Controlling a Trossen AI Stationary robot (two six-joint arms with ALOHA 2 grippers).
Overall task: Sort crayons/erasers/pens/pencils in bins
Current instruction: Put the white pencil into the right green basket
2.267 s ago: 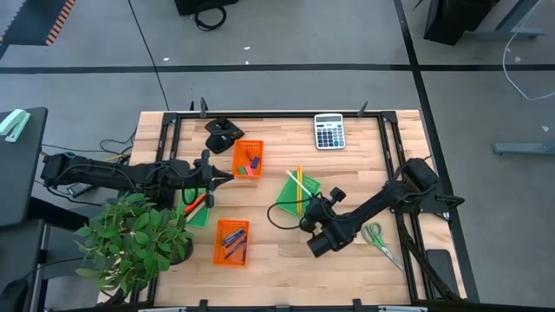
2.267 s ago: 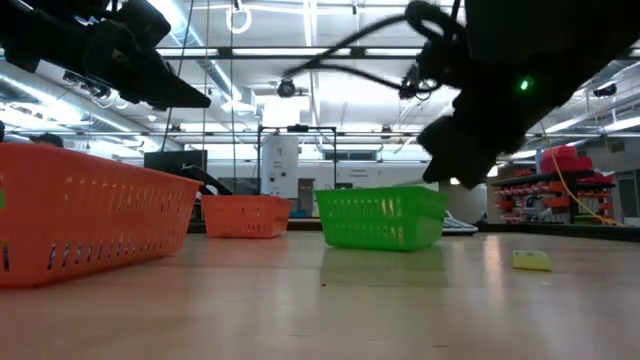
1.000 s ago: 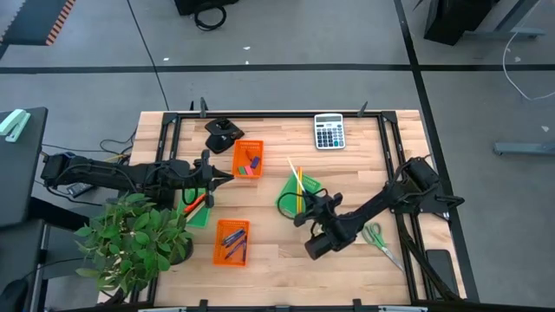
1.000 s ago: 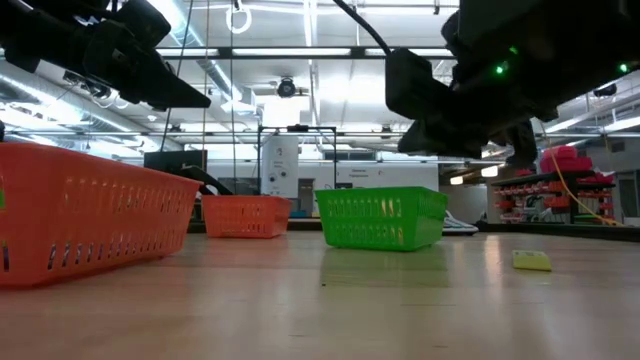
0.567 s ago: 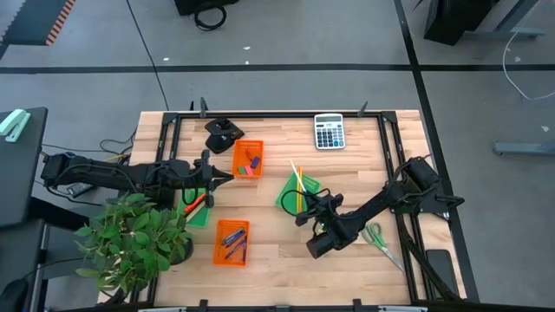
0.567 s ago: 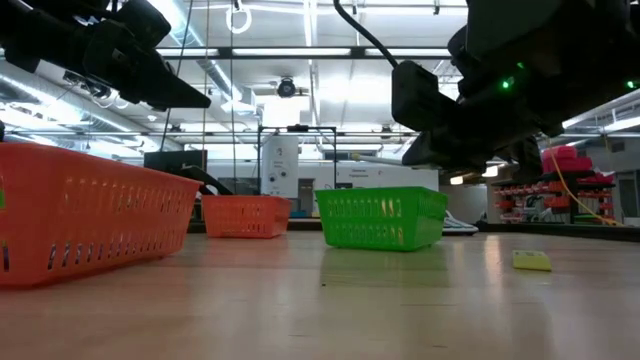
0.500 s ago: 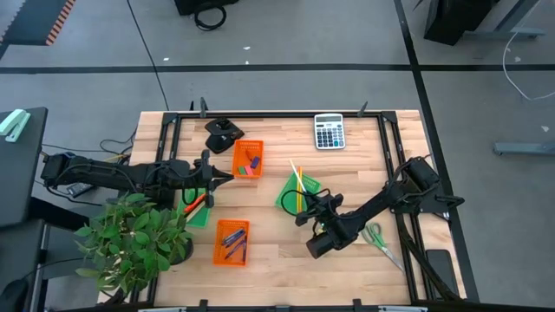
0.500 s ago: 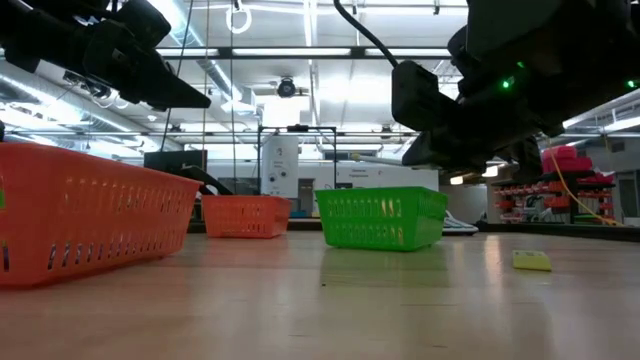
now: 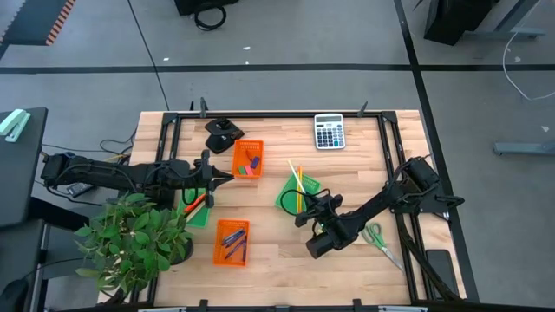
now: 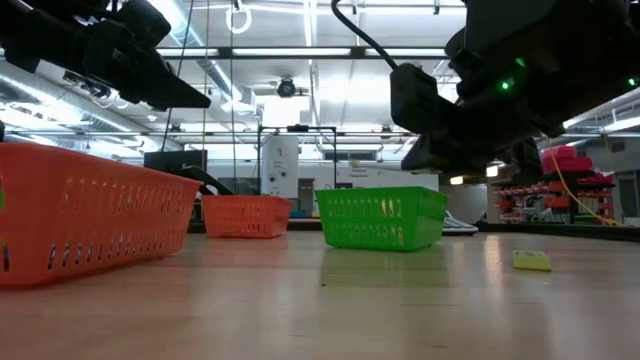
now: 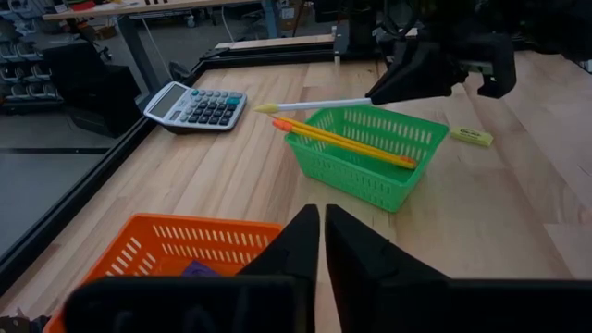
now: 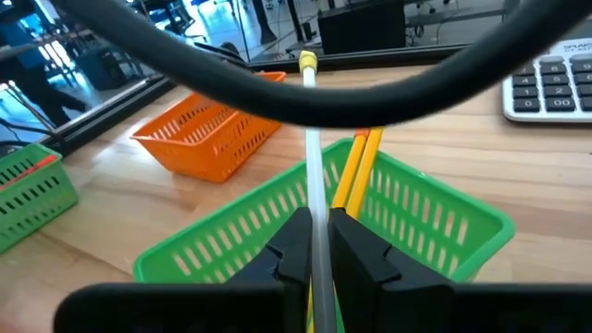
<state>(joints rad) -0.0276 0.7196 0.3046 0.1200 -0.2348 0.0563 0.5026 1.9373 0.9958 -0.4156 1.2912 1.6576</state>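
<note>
A grey calculator (image 9: 329, 132) lies flat near the far edge of the wooden table (image 9: 277, 251). Green-handled scissors (image 9: 379, 240) lie at the right side. A potted plant (image 9: 134, 241) stands at the left front corner.

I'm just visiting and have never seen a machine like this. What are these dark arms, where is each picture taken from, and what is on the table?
These are two robot arms sorting stationery into small bins on a wooden table. One picture looks straight down, one looks level across the tabletop, and two come from cameras on the arms' wrists. The right claw is shut on a pale pencil, holding it over the green bin that already has orange and yellow pencils in it. The left claw is shut and empty, waiting above an orange bin of erasers. Also there: an orange bin of pens, a calculator, scissors and a plant.
</note>
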